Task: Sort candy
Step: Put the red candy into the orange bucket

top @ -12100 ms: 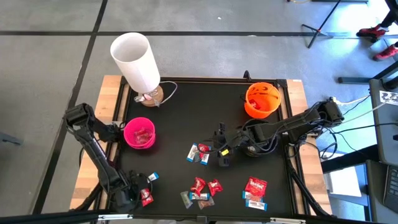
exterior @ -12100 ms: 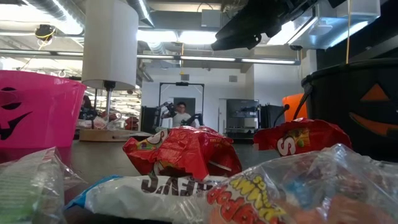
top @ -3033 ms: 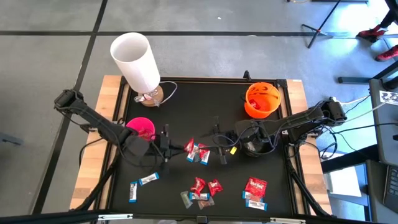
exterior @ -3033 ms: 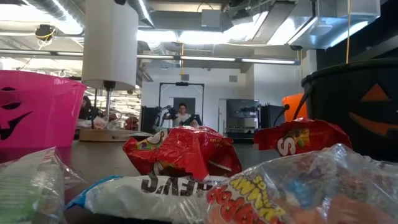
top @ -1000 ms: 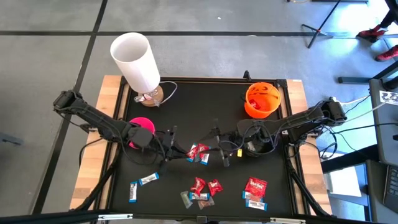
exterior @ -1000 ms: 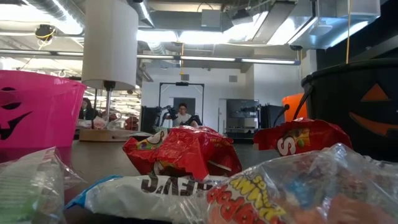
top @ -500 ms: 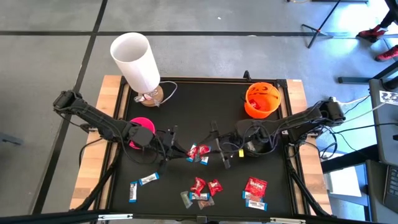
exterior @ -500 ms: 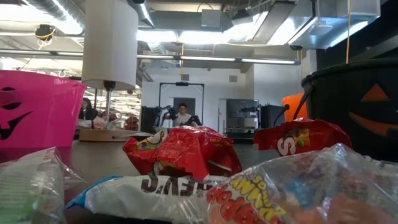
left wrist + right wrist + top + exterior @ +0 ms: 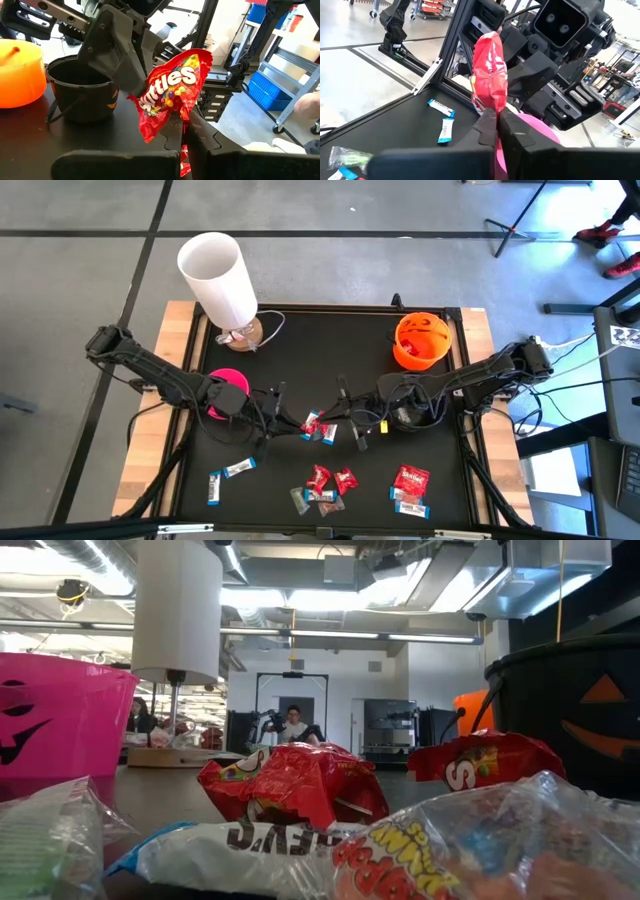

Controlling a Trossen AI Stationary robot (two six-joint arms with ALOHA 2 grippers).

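Two grippers meet over the middle of the table (image 9: pixel 300 340), and each seems clamped on the same red candy packet (image 9: pixel 170 95): the left gripper (image 9: pixel 181 131) pinches its lower edge, the right gripper (image 9: pixel 496 116) its bottom seam. The packet is light, crinkly and slick, so a hold on the flat sealed edge is safer than on the puffed middle. More candy (image 9: pixel 322 482) lies scattered along the near side, with two blue bars (image 9: pixel 228 476) near left. The pink bowl (image 9: pixel 226 385) sits left, the orange bowl (image 9: pixel 420 340) far right.
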